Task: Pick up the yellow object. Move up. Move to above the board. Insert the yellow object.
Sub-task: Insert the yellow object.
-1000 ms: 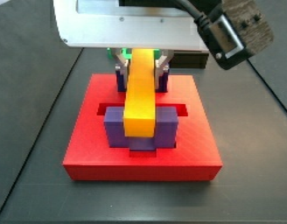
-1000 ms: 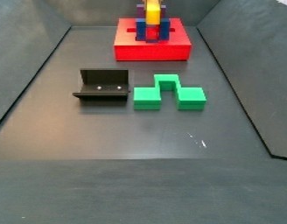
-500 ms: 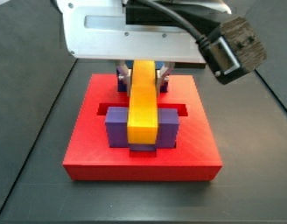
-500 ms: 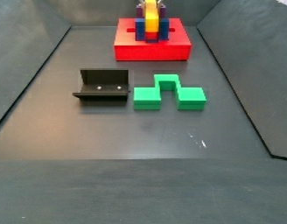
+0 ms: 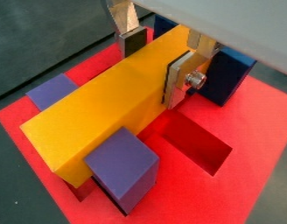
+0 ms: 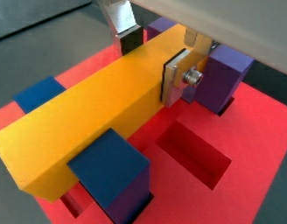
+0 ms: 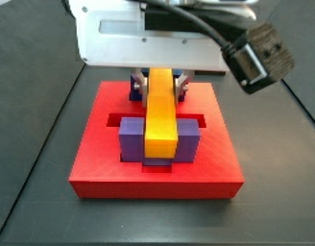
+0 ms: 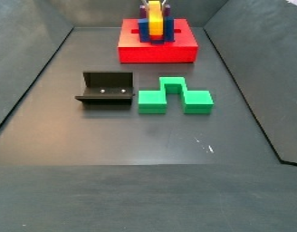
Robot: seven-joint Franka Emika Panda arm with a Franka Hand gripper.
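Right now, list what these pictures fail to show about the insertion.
- Underside of the yellow object: in both side views and both wrist views its own body and the purple blocks hide it, though the object is still raised, not yet seated in the board.
- Gripper: in a side view the white camera housing covers its fingers.
- Far side view: the board is too small to see slots.

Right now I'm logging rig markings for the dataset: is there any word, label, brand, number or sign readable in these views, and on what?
None can be read: no text shows on the yellow object, the board, the gripper shut on the bar, the fixture or the green block.
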